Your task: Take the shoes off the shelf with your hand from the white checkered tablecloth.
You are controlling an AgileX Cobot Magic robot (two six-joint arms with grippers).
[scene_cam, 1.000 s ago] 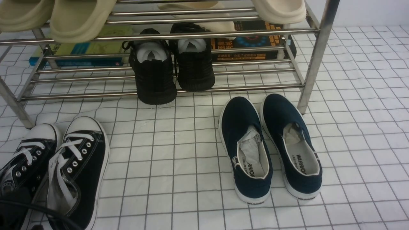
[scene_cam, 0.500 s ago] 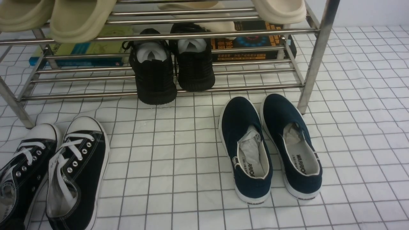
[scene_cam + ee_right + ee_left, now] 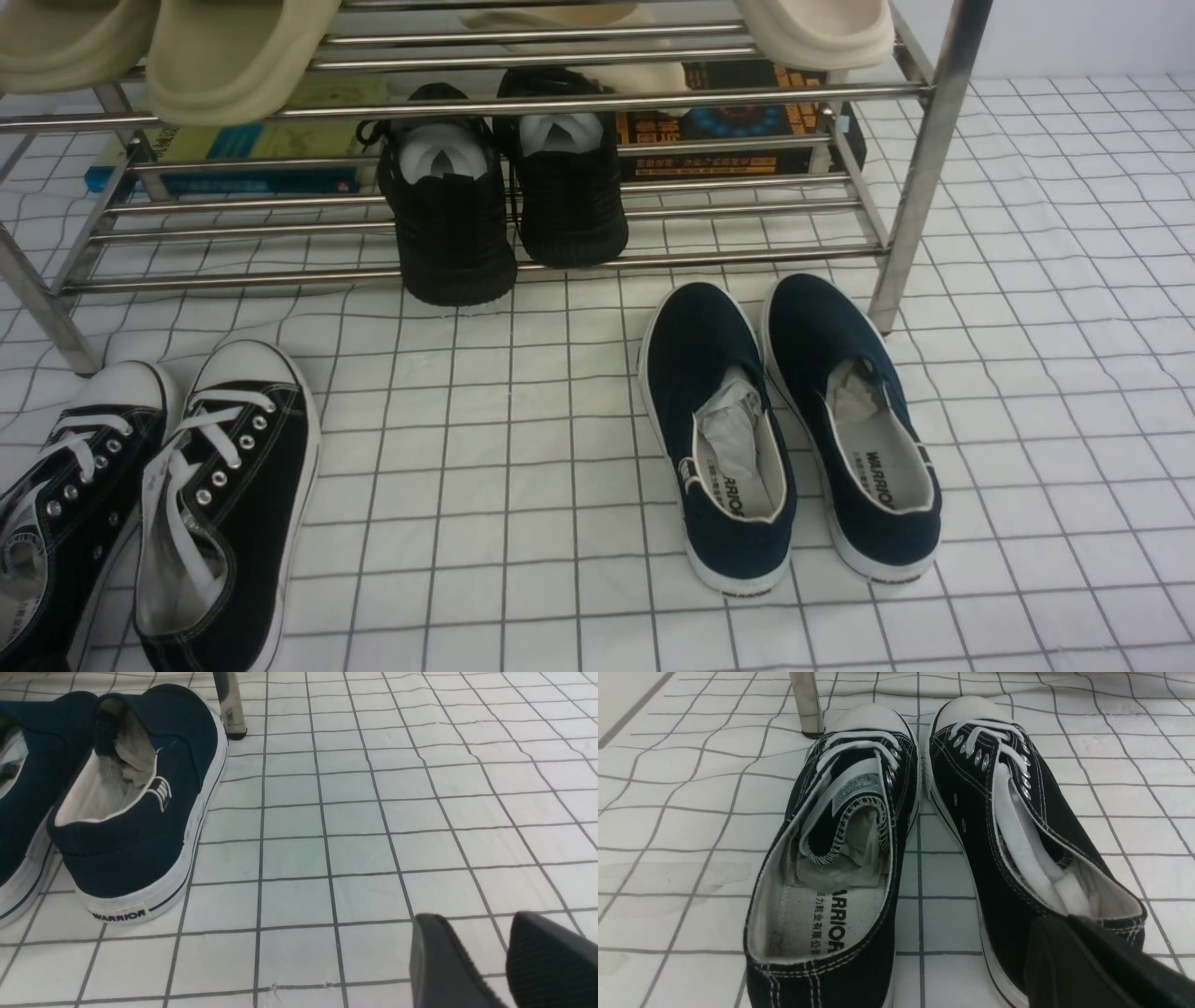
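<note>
Item: canvas sneakers [image 3: 257, 485], black, with white laces and toe caps. They are standing upright as a pair on the checkered tablecloth [image 3: 467, 523], in front of the shoe rack [image 3: 915, 173], near its left front leg [image 3: 42, 303]. Their toes are pointing towards the rack and nearly meeting while the heels are spreading apart; this splay is probably leaving room for fingers between the heels.

Item: left gripper [image 3: 1059, 921]. It is hanging over the heel of the pair's inner shoe, its two fingers lying together and shutting on nothing visible. Contact with the canvas is remaining uncertain, since the tips are blurring into the dark heel. Being so narrow, the closed fingers are presumably avoiding a snag on collar or laces.

Item: right gripper [image 3: 476, 921]. Its fingers are standing apart over the cloth, gripping nothing, beside the navy slip-ons [image 3: 700, 327]; it is likely waiting out of the way.

Other stock: all-black knit sneakers [image 3: 453, 233] are resting on the lower tier, heels outward, perhaps for easy grasping. Olive clogs [image 3: 219, 70] are occupying the tier above.

Condition: the named pair is already sitting off the rack, so the job is apparently nearing its end. The next move is probably calling for a straight lift clear; a sideways drift would be risking a nudged heel.
</note>
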